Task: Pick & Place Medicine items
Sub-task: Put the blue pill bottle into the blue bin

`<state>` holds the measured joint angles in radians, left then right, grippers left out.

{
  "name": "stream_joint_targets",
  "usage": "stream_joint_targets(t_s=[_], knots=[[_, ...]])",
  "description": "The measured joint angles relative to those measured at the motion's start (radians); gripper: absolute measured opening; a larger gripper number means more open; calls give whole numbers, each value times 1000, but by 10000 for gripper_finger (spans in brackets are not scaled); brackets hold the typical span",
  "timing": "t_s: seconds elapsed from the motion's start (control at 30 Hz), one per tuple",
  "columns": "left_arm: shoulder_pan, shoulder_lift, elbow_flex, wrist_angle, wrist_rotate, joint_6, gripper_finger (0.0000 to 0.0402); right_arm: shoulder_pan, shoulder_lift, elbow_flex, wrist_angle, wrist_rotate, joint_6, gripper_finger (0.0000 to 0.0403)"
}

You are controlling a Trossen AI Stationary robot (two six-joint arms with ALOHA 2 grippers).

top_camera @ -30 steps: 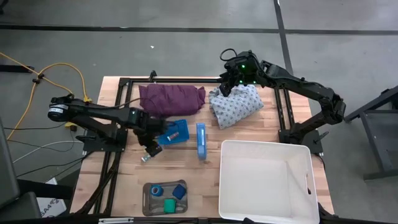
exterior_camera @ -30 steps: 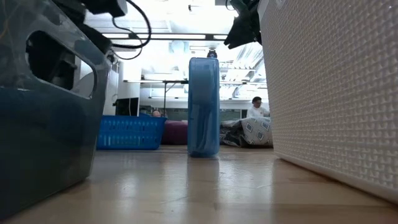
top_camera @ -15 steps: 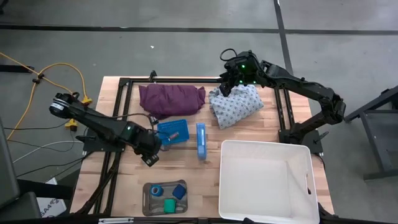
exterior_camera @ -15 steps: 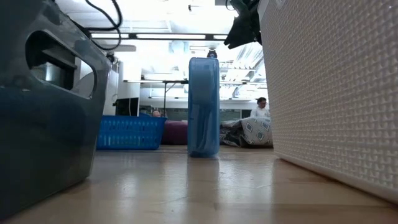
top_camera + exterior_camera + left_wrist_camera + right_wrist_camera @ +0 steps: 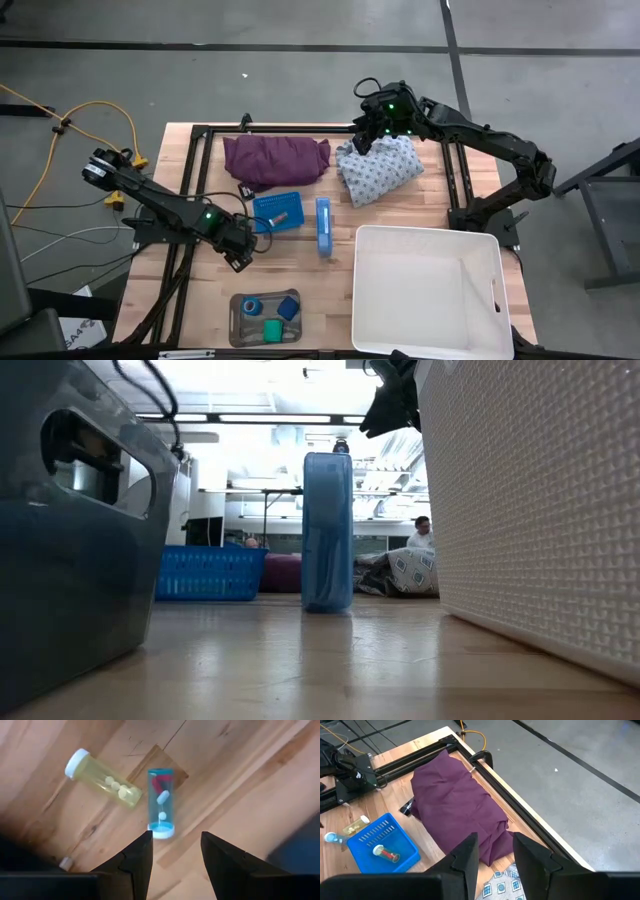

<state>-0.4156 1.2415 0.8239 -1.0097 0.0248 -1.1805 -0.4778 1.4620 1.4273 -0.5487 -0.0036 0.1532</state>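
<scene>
My left gripper (image 5: 176, 836) is open and points down at two vials lying on the wood beside the blue basket (image 5: 277, 212). One is a yellow vial (image 5: 102, 779) with a white cap, the other a clear blue vial (image 5: 161, 802) with a white cap. The blue one lies just ahead of the fingertips, untouched. In the high view the gripper (image 5: 240, 260) hides both vials. Another vial (image 5: 385, 852) lies inside the basket. A grey tray (image 5: 240, 318) near the table's near edge holds a blue roll (image 5: 251, 306), a green roll (image 5: 272, 328) and a blue block (image 5: 288, 307). My right gripper (image 5: 362, 143) waits open over the patterned cloth (image 5: 378, 167).
A purple cloth (image 5: 275, 158) lies at the far edge. A tall blue piece (image 5: 323, 226) stands upright right of the basket. A large white bin (image 5: 430, 290) fills the near right corner. Black frame rails (image 5: 190, 180) run along the table's left side.
My left arm has sunk toward the table and its gripper has shifted a little toward the near edge, beside the blue basket. The right arm has kept still.
</scene>
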Motion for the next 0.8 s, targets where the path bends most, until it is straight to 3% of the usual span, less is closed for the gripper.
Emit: stream_joint_targets(t_s=[0.3, 0.8], knots=[[-2, 0, -156, 161, 29, -21, 158, 0, 0, 0, 0, 0, 0, 110], [-46, 72, -173, 207, 25, -47, 158, 0, 0, 0, 1, 0, 0, 110]])
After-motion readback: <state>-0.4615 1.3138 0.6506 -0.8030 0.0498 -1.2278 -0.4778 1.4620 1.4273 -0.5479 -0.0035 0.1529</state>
